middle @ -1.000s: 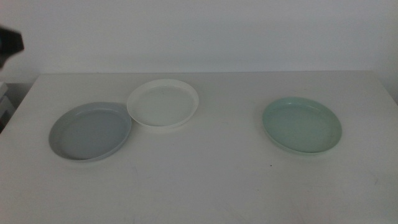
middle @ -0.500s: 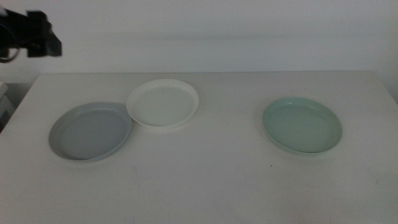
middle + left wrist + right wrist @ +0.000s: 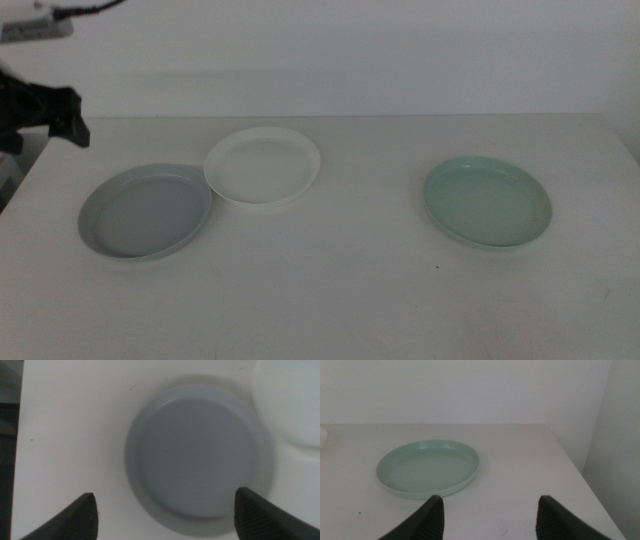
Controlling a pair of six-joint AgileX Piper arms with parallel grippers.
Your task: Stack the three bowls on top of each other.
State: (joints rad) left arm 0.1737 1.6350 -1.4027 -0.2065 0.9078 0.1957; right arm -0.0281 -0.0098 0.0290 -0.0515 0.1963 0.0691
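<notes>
Nothing is stacked yet: all three bowls lie flat on the counter (image 3: pixel 330 280), so I judge I'm at the very first step, the reach for a bowl. My left hand (image 3: pixel 165 510) hangs high over the grey bowl (image 3: pixel 200 457), spread wide and holding nothing, its two tips framing the bowl's near rim from above. The grey bowl sits toward the counter's left side, and the white bowl (image 3: pixel 262 165) lies just behind it to the right, rims touching or even overlapping slightly; I can't tell which. The green bowl (image 3: pixel 487 201) rests alone, well apart on the right. My right hand (image 3: pixel 487 510) waits low at the near right, half open and empty, facing the green bowl. Next, I think, I need to come down and close over the grey rim on its free side, away from the white bowl.
</notes>
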